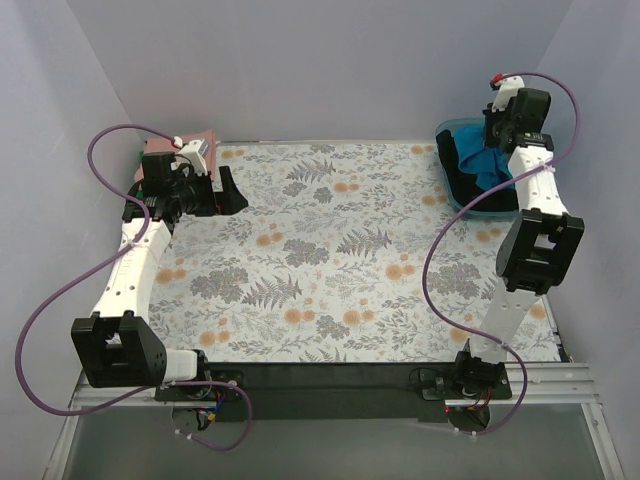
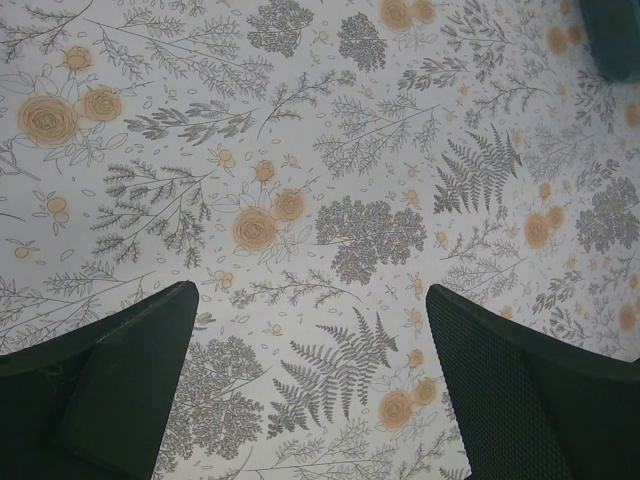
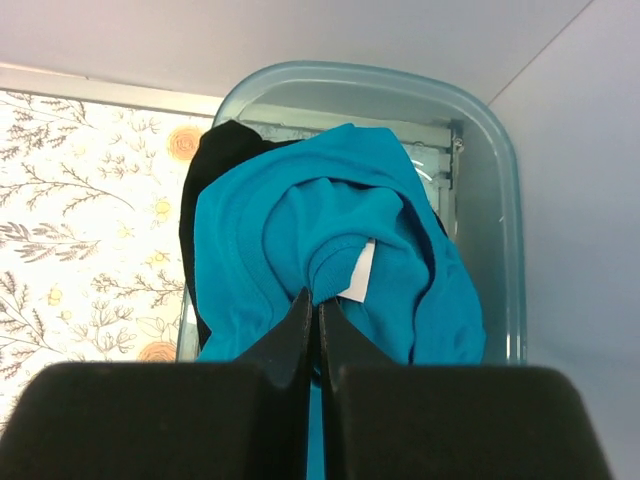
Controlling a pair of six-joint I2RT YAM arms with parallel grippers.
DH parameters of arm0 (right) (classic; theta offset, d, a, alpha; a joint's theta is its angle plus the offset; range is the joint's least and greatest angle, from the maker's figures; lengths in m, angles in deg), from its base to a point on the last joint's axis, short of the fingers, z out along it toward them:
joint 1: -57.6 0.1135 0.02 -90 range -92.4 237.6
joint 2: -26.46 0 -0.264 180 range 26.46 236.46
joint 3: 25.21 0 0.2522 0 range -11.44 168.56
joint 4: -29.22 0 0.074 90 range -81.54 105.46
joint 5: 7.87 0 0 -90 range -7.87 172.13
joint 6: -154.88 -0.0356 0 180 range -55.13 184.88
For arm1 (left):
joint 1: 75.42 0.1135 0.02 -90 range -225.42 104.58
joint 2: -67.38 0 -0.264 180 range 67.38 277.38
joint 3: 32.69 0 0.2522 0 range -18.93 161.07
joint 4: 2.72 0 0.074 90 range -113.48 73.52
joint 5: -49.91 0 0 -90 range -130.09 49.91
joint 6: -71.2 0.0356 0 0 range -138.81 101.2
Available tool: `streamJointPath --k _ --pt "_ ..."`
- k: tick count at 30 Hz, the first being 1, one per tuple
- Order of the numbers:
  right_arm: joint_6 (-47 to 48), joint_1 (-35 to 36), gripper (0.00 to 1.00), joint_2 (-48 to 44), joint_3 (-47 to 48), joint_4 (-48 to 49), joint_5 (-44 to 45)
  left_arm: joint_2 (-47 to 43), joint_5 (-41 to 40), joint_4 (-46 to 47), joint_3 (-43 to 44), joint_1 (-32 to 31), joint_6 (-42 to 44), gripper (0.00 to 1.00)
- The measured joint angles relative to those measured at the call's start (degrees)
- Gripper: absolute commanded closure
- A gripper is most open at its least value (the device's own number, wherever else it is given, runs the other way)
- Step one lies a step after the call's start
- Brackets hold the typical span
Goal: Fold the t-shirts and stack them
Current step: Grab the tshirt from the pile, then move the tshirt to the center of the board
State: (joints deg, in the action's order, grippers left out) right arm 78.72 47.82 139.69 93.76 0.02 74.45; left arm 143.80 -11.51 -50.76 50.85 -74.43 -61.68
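A teal-blue t-shirt (image 3: 330, 230) lies bunched in the blue tub (image 3: 380, 78) at the table's far right, on top of a black t-shirt (image 3: 215, 160). My right gripper (image 3: 315, 300) is shut on a fold of the teal shirt's collar, beside its white label (image 3: 357, 272). The top view shows the same teal shirt (image 1: 490, 168) under the right gripper (image 1: 500, 135). A pink t-shirt (image 1: 205, 137) lies at the far left corner behind the left arm. My left gripper (image 2: 311, 288) hangs open over the floral covering with nothing between its fingers (image 2: 140, 370).
The floral table covering (image 1: 330, 250) spans the workspace between the arms. The tub (image 1: 470, 208) sits against the right wall. White walls close in the back and both sides. A green scrap of cloth (image 1: 140, 158) shows beside the pink shirt.
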Motion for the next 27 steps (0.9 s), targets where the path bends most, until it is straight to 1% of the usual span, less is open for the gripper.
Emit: streamJointPath --k 4,7,16,21,27 --pt "-0.02 -0.26 0.99 -1.9 2.12 -0.79 0.48 -0.02 0.0 0.0 0.0 0.0 0.0 0.02" --pt "0.0 -1.03 0.99 -5.68 2.73 0.22 1.55 -0.02 0.02 0.02 0.0 0.0 0.0 0.02" --pt "0.94 -2.73 0.99 -18.01 6.71 10.71 3.93 -0.02 0.17 0.07 0.0 0.0 -0.31 0.02" --pt "-0.37 -2.69 0.99 -21.7 9.35 14.4 -0.22 -0.04 0.2 0.15 0.0 0.0 -1.03 0.02" --pt "-5.95 -1.29 0.99 -25.05 10.62 16.92 -9.25 -0.46 0.2 0.46 0.07 0.0 -2.08 0.02"
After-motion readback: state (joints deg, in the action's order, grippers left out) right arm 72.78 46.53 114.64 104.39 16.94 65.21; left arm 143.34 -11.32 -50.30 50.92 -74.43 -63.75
